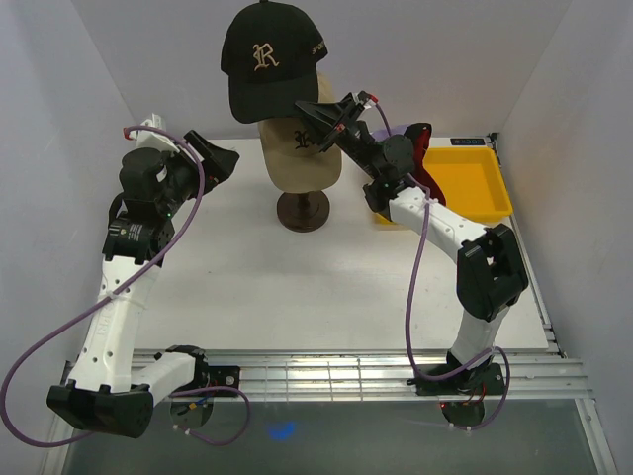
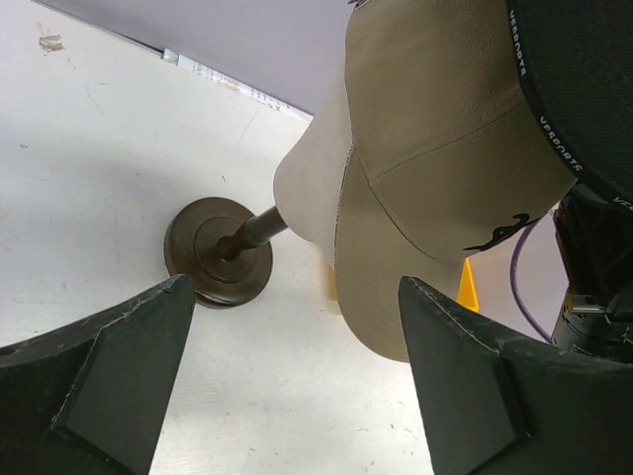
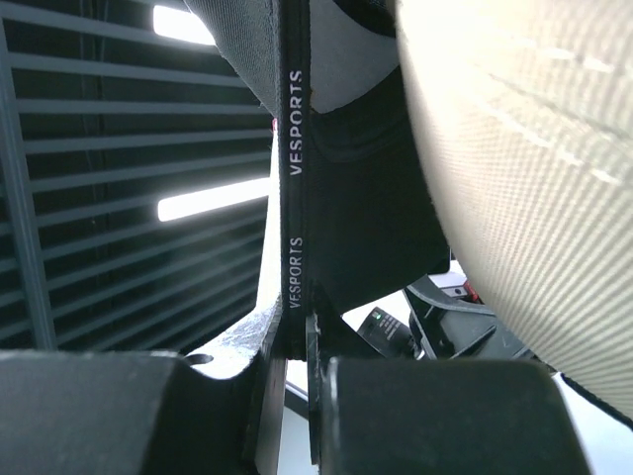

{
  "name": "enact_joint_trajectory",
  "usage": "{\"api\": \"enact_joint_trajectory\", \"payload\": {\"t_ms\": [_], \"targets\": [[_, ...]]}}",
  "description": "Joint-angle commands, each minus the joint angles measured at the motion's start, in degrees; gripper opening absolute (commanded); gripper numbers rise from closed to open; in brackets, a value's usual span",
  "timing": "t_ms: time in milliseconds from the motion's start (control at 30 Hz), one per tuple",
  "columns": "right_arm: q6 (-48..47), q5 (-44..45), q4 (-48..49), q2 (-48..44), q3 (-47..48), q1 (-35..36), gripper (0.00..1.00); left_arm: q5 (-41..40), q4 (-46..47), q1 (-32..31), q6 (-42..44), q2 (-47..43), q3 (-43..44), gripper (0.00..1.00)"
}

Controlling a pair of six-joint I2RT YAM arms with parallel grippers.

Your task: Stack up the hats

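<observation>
A black hat with a gold R (image 1: 267, 59) hangs just above a beige hat with a black logo (image 1: 302, 150) that sits on the mannequin head. My right gripper (image 1: 315, 114) is shut on the black hat's lower edge. In the right wrist view the jaws (image 3: 297, 346) pinch the hat's black band marked VESPORTS (image 3: 295, 247), with the beige hat (image 3: 524, 178) beside it. My left gripper (image 1: 213, 158) is open and empty, left of the head. The left wrist view shows its fingers (image 2: 475, 386) apart, facing the beige hat (image 2: 435, 178) and the black hat (image 2: 584, 79). A red hat (image 1: 423, 139) lies partly hidden behind my right arm.
The mannequin head (image 2: 307, 188) stands on a dark round stand (image 1: 304, 210) at the back middle of the table; the stand also shows in the left wrist view (image 2: 218, 252). A yellow tray (image 1: 470, 183) sits at the back right. White walls close in the sides.
</observation>
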Motion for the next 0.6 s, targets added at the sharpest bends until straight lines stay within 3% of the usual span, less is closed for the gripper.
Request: {"api": "enact_joint_trajectory", "payload": {"t_ms": [0, 567], "targets": [[6.48, -1.97, 6.15, -0.15, 2.94, -0.96, 0.08, -0.79, 0.42, 0.03, 0.89, -0.04, -0.12, 0.94], [13.25, -10.58, 12.83, -2.69, -2.94, -5.27, 0.08, -1.58, 0.33, 0.03, 1.24, -0.04, -0.91, 0.94]]}}
